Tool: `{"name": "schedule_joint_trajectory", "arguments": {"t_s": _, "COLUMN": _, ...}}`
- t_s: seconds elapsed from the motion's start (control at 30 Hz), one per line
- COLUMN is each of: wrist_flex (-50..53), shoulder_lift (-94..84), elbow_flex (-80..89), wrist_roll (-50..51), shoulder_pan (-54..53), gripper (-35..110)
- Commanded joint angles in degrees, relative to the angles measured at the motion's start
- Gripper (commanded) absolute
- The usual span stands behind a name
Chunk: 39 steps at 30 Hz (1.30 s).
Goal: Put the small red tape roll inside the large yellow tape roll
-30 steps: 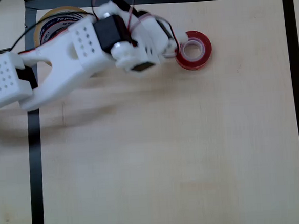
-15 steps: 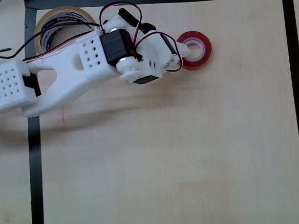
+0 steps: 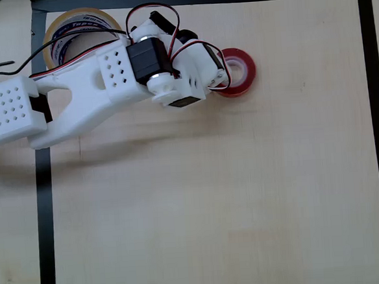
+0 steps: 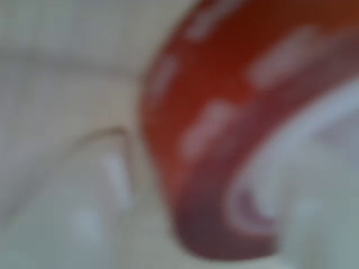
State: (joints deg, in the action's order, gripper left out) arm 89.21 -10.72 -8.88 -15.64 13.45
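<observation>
The white two-finger gripper (image 3: 222, 74) clasps the small glossy red tape roll (image 3: 238, 71). The large translucent yellow tape roll (image 3: 71, 32) lies well left of it.

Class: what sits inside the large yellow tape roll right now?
Inside the large yellow tape roll, white printed core and bare table show; the arm covers its lower part. The small red tape roll lies outside.

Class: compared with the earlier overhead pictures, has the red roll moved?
Yes. The red roll has shifted left, away from the black tape border on the right.
</observation>
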Motion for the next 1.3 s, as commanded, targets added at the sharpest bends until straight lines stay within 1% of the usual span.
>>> {"name": "schedule_joint_trajectory", "arguments": {"t_s": 0.0, "wrist_flex": 1.85, "shoulder_lift": -1.41, "elbow_flex": -2.64, "wrist_roll": -0.53, "shoulder_pan": -0.26, "gripper": 5}}
{"name": "schedule_joint_trajectory", "arguments": {"t_s": 0.13, "wrist_flex": 3.08, "shoulder_lift": -1.49, "elbow_flex": -2.81, "wrist_roll": -0.53, "shoulder_pan": -0.62, "gripper": 0}}
{"name": "schedule_joint_trajectory", "arguments": {"t_s": 0.4, "wrist_flex": 5.98, "shoulder_lift": -2.02, "elbow_flex": -4.48, "wrist_roll": -1.05, "shoulder_pan": -1.93, "gripper": 0}}
{"name": "schedule_joint_trajectory", "arguments": {"t_s": 1.07, "wrist_flex": 9.93, "shoulder_lift": -15.56, "elbow_flex": -3.43, "wrist_roll": -6.15, "shoulder_pan": -4.04, "gripper": 0}}
{"name": "schedule_joint_trajectory", "arguments": {"t_s": 1.17, "wrist_flex": 10.55, "shoulder_lift": -19.07, "elbow_flex": 0.35, "wrist_roll": -7.56, "shoulder_pan": -4.04, "gripper": 0}}
{"name": "schedule_joint_trajectory", "arguments": {"t_s": 1.27, "wrist_flex": 12.39, "shoulder_lift": -20.65, "elbow_flex": 0.62, "wrist_roll": -8.61, "shoulder_pan": -4.04, "gripper": 0}}
